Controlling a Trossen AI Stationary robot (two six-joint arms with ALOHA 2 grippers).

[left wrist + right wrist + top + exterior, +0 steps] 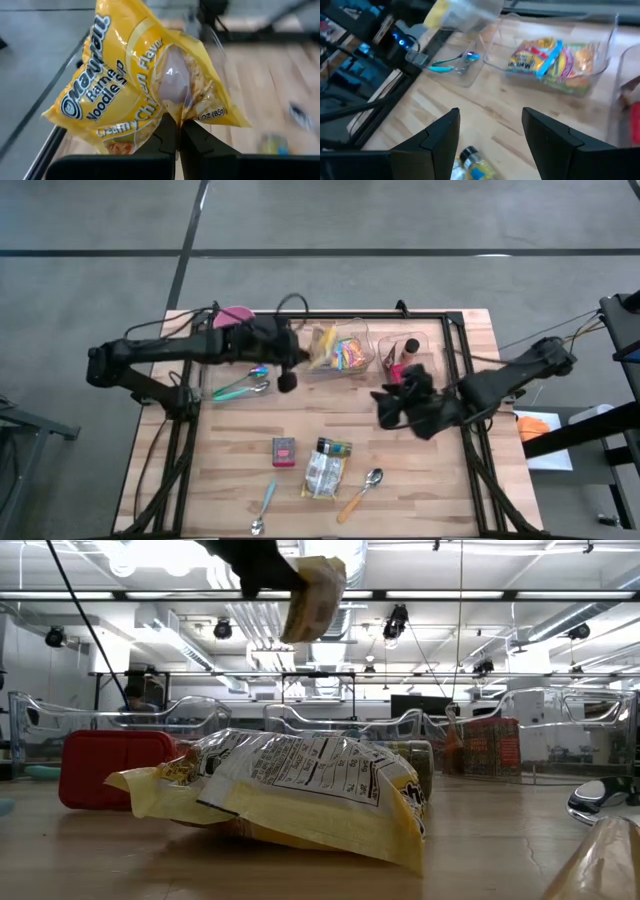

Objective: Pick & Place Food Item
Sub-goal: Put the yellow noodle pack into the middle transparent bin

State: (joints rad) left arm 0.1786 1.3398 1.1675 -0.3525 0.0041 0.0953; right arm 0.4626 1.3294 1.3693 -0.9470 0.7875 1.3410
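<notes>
Ramen packet: yellow chicken-flavour noodle pack (150, 85), pinched at its lower edge by the left gripper (177, 132), fingers clamped tight on it, off the table.
High view: left gripper (287, 370) sits near the clear bin (340, 350) of bright packets at the table's back; the held pack shows at the gripper's tip. Right gripper (400, 405) hangs over mid-table, right of centre, beside a second clear bin (410, 352). Red box (284, 451), jar (334, 448), second noodle pack (322, 475) and spoons (360, 493) lie near the front.
Low view: the lying pack (290, 790) fills the foreground and blocks most of the table; the raised pack (313, 595) shows whole near the top, probably the held one.
Left wrist view: background blurred.
Right wrist view: right gripper (490, 130) fingers part open, nothing between them; jar (475, 165) partly cut off below.
</notes>
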